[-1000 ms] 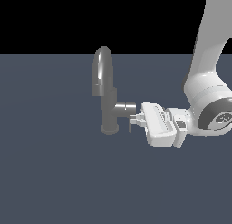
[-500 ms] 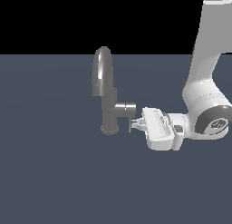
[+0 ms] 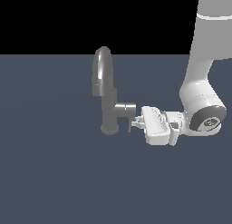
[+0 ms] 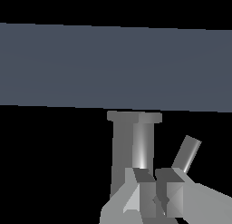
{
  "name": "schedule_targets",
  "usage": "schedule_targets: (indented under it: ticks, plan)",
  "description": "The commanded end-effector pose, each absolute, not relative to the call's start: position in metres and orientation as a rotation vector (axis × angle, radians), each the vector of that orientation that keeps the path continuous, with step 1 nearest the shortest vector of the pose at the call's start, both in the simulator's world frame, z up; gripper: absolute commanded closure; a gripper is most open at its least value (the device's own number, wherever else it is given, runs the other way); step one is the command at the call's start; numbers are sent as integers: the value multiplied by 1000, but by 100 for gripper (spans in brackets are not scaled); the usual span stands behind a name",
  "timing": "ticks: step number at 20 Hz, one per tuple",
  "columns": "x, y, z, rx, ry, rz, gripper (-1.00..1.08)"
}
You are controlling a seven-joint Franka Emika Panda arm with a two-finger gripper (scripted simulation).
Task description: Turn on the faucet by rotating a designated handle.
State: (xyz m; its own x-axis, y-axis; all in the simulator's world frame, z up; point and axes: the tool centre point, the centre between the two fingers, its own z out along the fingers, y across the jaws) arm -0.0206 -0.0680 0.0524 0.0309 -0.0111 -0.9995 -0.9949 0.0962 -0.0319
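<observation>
The grey faucet (image 3: 109,110) stands upright with its arched spout (image 3: 103,66) on top and a short side stub (image 3: 126,109) pointing to the exterior view's right. The thin handle rod (image 3: 129,125) hangs down from the stub's end. My gripper (image 3: 136,123) lies level just right of the rod, below the stub, with its fingers together and nothing between them. In the wrist view the faucet body (image 4: 134,143) stands behind my fingertips (image 4: 136,187). The handle rod (image 4: 187,155) slants up beside the outer side of one finger, not between them.
The faucet stands on a flat dark blue-grey floor (image 3: 54,173). My white arm (image 3: 201,82) rises at the exterior view's right. Nothing else shows.
My gripper dropped a little lower beside the stub, then shifted slightly toward the faucet. The handle rod now hangs below the stub's end.
</observation>
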Motion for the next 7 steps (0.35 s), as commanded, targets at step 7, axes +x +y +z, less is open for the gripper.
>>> schedule_targets:
  ticks: [7]
  plan:
    - [-5, -55, 34, -1154, 1242, 1145, 108]
